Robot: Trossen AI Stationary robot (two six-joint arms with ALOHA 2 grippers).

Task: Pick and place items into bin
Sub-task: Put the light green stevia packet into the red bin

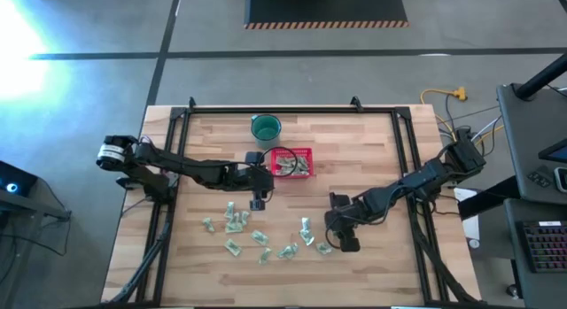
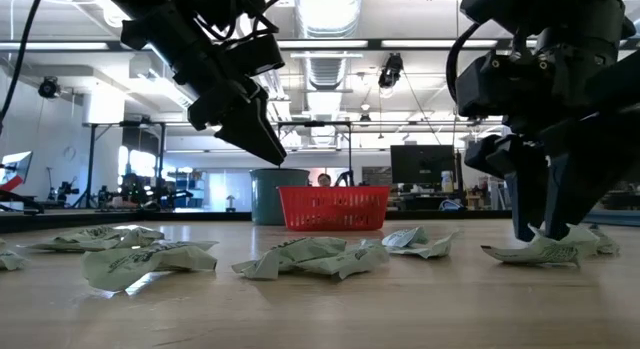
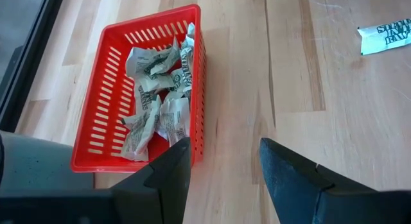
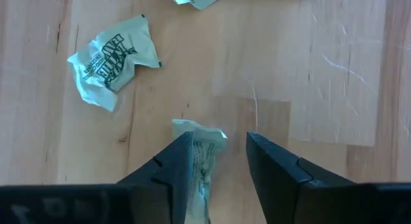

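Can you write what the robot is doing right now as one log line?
left gripper: open, empty, beside basket | right gripper: low at table, jaws around wrapper

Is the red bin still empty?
No. The red basket already holds several crumpled wrapped pieces, seen from the left wrist; more lie loose on the table.

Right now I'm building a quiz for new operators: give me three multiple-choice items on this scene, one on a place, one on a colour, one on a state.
1. Where is the green cup?
A. beside the red basket, toward the table's far edge
B. inside the basket
C. among the loose packets

2. What colour is the basket?
A. blue
B. red
C. black

3. The left gripper is:
A. holding a packet
B. open and empty
C. inside the cup

Answers: 1 A, the high view shows them side by side; 2 B, the left wrist view shows red; 3 B, bare wood shows between its fingers.
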